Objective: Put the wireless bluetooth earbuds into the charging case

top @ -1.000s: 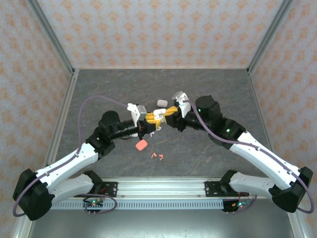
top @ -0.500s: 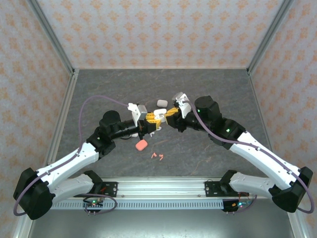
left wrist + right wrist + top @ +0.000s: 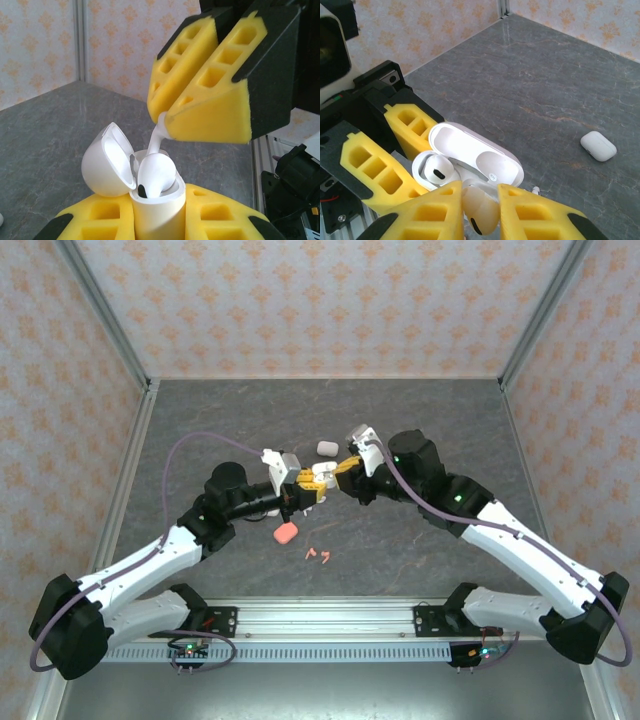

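Table (image 3: pixel 420 530) stock: pink case (image 3: pixel 286 532) and closed white case (image 3: pixel 326 448) lie loose, pink earbuds (image 3: pixel 320 556) not yet loaded. My left pincer (image 3: pixel 158 225) is clamped on the open white charging case (image 3: pixel 107 167), held up between the arms. Right pincer (image 3: pixel 480 207) is pinched on the second white earbud (image 3: pixel 481 212), stem at the case mouth, not yet seated. First white earbud (image 3: pixel 436 172) looks seated. Versus a second ago: both pincers nudged slightly closer together, loose items unmoved.
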`<state>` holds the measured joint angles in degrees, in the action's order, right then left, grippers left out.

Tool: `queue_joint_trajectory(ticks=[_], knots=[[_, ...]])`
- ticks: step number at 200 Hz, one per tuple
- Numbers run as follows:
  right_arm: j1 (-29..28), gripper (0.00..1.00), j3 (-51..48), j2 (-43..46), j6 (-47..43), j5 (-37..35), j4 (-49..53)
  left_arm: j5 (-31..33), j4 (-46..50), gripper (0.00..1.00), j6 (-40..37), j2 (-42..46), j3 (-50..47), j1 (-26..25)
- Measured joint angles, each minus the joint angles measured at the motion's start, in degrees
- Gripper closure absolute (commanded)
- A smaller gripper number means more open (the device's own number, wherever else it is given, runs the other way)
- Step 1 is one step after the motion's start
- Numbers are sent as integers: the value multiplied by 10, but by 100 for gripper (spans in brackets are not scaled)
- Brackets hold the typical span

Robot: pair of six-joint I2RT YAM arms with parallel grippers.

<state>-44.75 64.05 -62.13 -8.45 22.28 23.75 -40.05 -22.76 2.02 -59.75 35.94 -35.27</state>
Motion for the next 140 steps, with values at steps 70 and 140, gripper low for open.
queue_joint_trajectory(ticks=[70, 140], knots=[[0, 80, 70, -25, -53, 0, 96, 0, 63, 100, -41, 0, 12, 0], [0, 80, 102, -52, -113, -27, 163, -14, 98, 100, -63, 4, 19, 0]])
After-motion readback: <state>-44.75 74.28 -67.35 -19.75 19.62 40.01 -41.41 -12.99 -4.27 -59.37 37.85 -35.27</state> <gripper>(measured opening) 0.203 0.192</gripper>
